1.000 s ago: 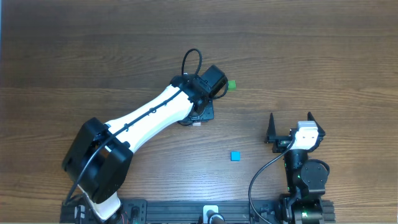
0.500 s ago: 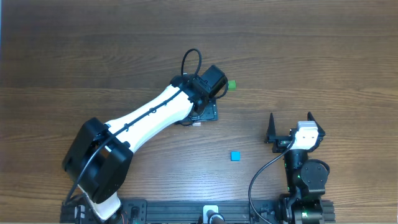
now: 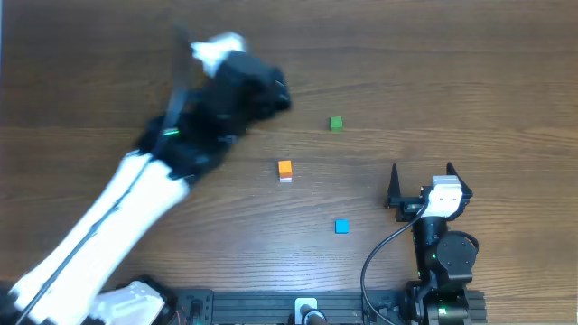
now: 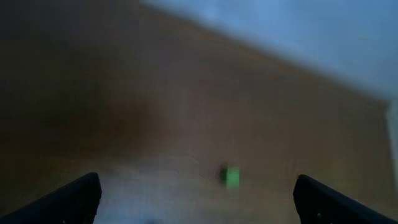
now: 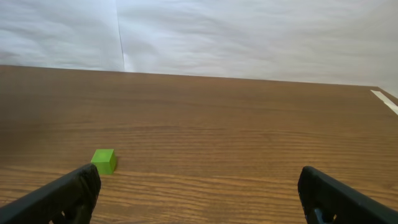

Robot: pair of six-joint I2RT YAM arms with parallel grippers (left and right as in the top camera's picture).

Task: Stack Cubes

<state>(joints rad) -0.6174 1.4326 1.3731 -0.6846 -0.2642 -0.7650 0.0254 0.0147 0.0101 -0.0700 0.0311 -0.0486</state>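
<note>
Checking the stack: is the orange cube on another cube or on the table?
Stacked, it seems: the orange cube sits on a white cube, whose edge shows beneath it.

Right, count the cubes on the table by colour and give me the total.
green cube: 1
orange cube: 1
blue cube: 1
white cube: 1, only a pale edge showing right against the orange one, apparently beneath it
Total: 4

orange cube, green cube, blue cube well apart (open tabletop between)
</note>
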